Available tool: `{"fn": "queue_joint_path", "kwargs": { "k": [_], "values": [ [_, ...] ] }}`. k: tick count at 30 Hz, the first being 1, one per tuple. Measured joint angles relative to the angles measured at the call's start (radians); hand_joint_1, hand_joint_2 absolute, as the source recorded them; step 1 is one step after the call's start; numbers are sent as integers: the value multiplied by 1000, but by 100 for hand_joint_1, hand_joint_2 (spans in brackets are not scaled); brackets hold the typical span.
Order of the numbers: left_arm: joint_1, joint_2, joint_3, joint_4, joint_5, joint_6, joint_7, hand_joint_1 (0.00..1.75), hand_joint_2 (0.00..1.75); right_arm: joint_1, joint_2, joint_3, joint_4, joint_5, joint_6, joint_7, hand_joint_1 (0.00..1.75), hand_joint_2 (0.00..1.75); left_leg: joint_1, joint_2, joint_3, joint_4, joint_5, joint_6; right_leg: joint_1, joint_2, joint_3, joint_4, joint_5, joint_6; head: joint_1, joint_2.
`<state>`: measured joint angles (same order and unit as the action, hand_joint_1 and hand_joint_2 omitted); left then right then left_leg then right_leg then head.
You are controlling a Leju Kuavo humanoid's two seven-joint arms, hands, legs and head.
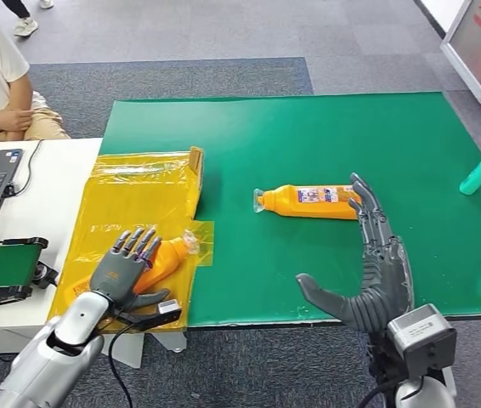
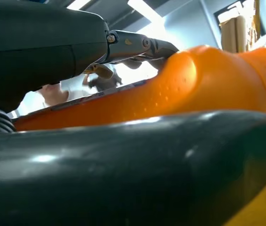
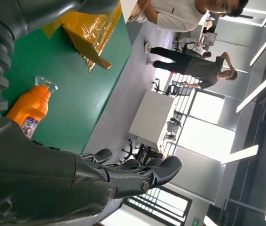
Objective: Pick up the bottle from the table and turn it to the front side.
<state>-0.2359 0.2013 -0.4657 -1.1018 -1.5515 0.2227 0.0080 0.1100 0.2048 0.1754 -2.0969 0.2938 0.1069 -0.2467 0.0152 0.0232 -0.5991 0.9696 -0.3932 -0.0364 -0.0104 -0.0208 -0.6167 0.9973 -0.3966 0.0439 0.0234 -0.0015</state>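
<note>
Right now my left hand, lower left of the head view, grips an orange bottle lying on the yellow plastic sheet. My right hand sits lower right, fingers spread and holding nothing, fingertips just beside the base of a second orange bottle lying on its side mid-frame on the green worktop.

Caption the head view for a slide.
Left hand grips one orange bottle; open right hand nears another on green mat.
</note>
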Motion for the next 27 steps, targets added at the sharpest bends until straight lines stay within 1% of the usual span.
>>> {"fn": "queue_joint_path", "kwargs": {
  "k": [5,9,14,18,21,23,24,25,27],
  "values": [
    [-39,99,-129,0,0,-11,52,0,0,-3,-4,0,14,-13,4,-5,0,175,0,0,1,0,0,0,0,0,1,0,0,0,0,0],
    [-67,160,-206,0,0,-17,75,0,0,-3,-8,0,22,-21,8,-14,0,175,0,0,2,0,0,0,0,0,2,0,0,-1,0,0],
    [-82,206,-257,-4,0,-20,107,0,0,0,-14,0,28,-29,8,-26,0,175,0,0,3,0,0,0,0,0,3,0,0,-1,0,0],
    [-77,221,-266,-17,0,-17,138,0,0,8,-18,0,28,-30,2,-30,0,175,0,0,4,0,0,0,0,0,3,0,0,-1,0,0],
    [-58,216,-248,-33,0,3,144,0,0,17,-19,0,26,-24,-4,-29,0,175,0,0,4,0,0,0,0,0,3,0,0,-1,0,0],
    [-35,192,-206,-50,5,20,126,0,0,20,-19,-1,19,-12,-9,-24,0,175,0,0,3,0,0,0,0,0,2,0,0,-1,0,0],
    [-19,169,-173,-63,14,27,104,0,0,23,-19,-2,14,-4,-13,-19,0,175,0,0,3,0,0,0,0,0,2,0,0,-1,0,0],
    [1,137,-129,-81,26,33,75,0,0,26,-19,-2,8,6,-16,-13,0,175,-1,0,3,0,0,0,-1,0,2,0,0,0,0,0],
    [44,49,-9,-136,54,24,1,0,0,35,-19,-3,-7,26,-19,2,0,175,-1,0,2,0,0,1,-1,0,2,0,0,1,0,0]
  ]
}}
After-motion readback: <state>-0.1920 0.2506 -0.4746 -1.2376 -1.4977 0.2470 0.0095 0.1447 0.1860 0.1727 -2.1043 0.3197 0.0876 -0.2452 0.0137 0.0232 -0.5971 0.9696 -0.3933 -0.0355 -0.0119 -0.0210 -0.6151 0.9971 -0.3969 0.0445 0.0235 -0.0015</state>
